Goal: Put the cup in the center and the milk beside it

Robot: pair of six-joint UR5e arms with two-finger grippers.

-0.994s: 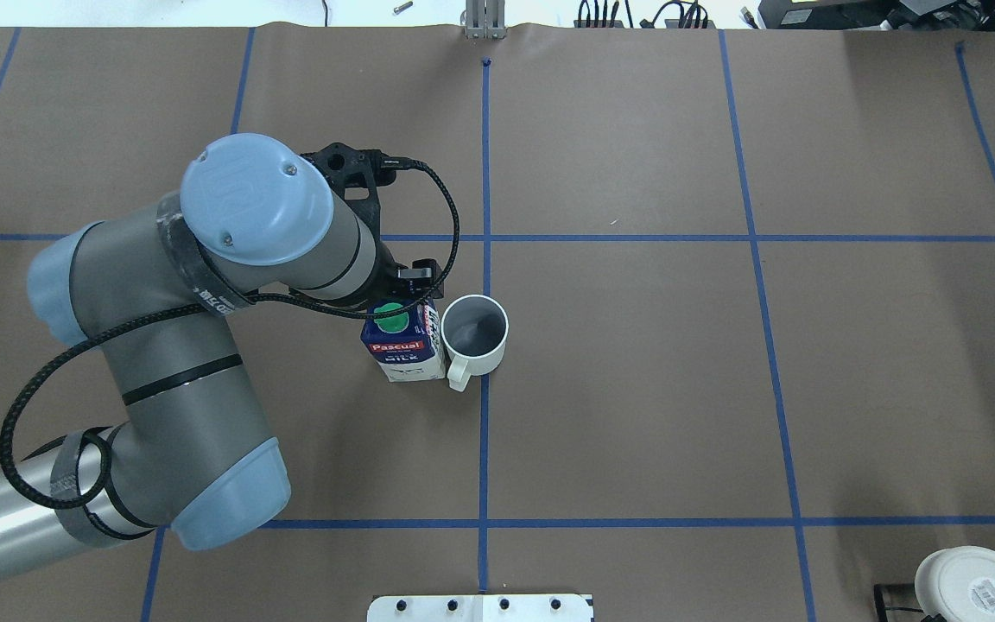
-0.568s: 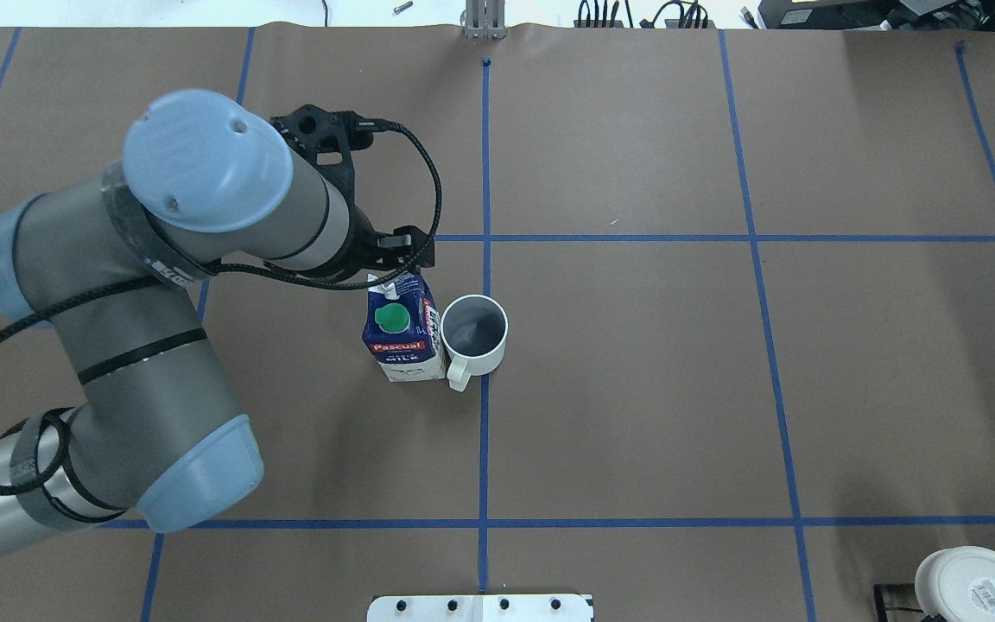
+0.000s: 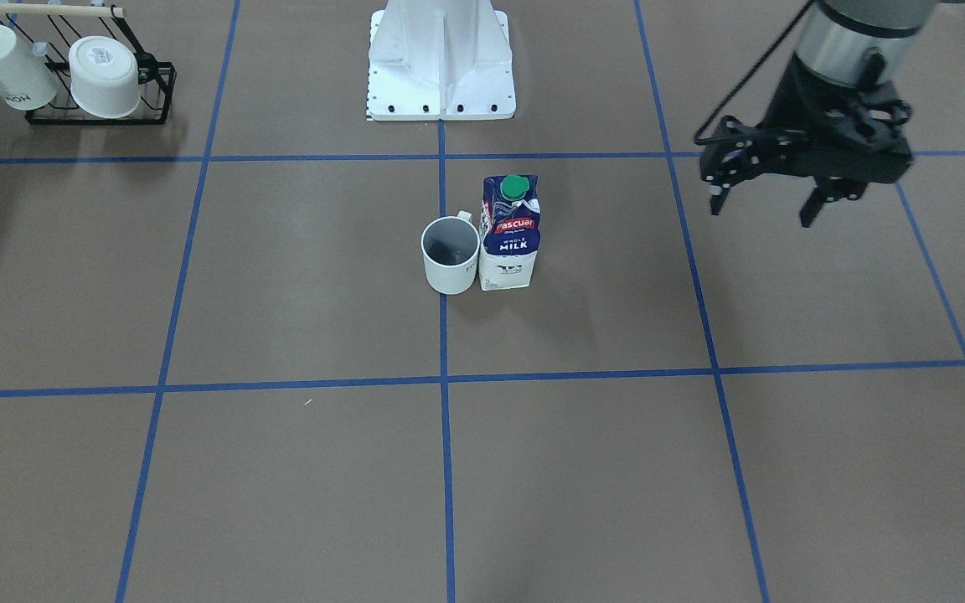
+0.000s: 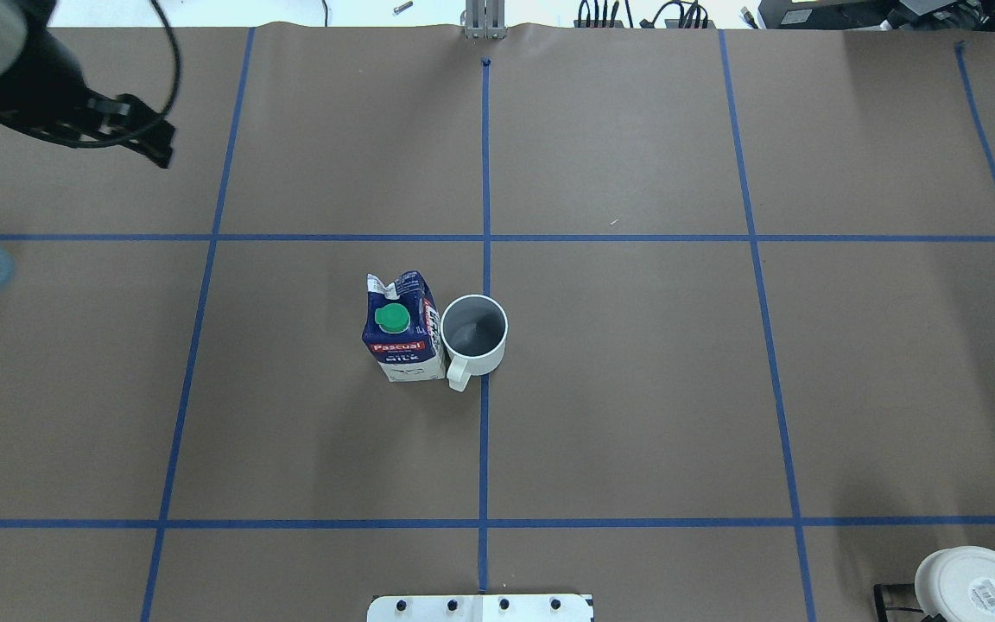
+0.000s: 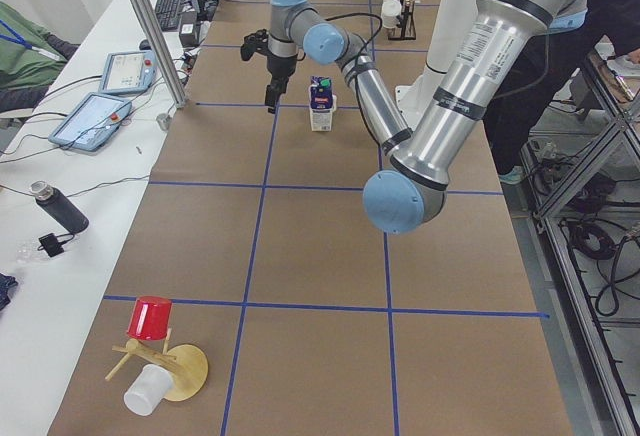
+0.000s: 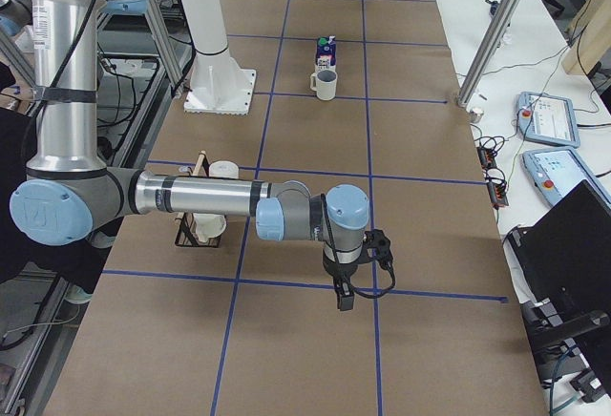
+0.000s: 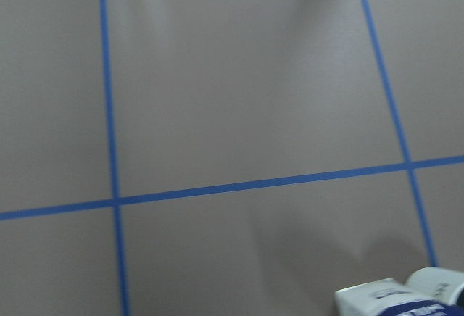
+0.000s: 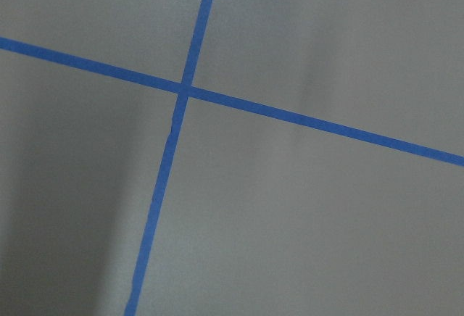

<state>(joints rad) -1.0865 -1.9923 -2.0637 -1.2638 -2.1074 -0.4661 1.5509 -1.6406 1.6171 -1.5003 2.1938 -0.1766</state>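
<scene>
Standing upright, the milk (image 4: 402,333) is seen touching the cup (image 4: 474,328) on the centre line (image 4: 484,415); the left gripper (image 3: 761,214), fingers apart, is best held well clear.

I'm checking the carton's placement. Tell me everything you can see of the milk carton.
The milk is a gable-top carton, apparently paperboard: dark blue above, white below, red "Pascual" band, "WHOLE MILK" text, round green cap. It stands upright on the brown table, close against the cup on the robot's left side, taller than it. Nothing grips it; the open left gripper hangs well away.
</scene>
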